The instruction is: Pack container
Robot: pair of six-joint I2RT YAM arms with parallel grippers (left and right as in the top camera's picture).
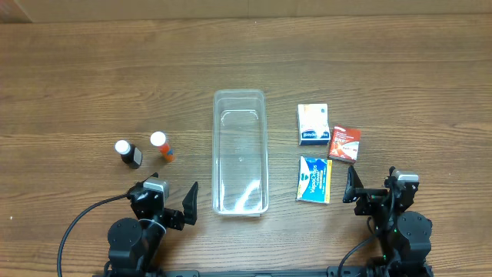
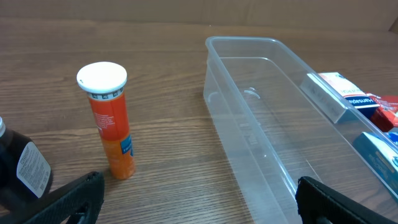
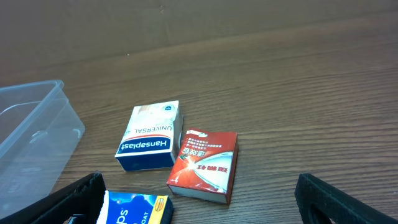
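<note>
Looking at the table from above, we judge that the packing is not yet begun: the container (image 1: 240,154) lies in the middle between the two arms, its long side pointing away from the robot, and nothing is inside it. On the left arm's side of the container stand an orange tube (image 1: 162,145) and, further from it, a dark bottle (image 1: 129,154), both upright and with white caps. On the right arm's side of the container lie three flat boxes: a white and blue plaster box (image 1: 313,124), a red box (image 1: 345,144) touching its corner, and a blue and yellow box (image 1: 314,178) nearest to the robot. The left gripper (image 1: 167,204) and the right gripper (image 1: 378,194) wait at the near end of the container, one on each side, both with the fingers wide apart and holding nothing. We think the step in hand is the choice of a first item. For the next move, one arm must reach outward from the container, bring its fingers around one item, for example the orange tube across its round body, and grip it firmly before lifting it over the rim.
</note>
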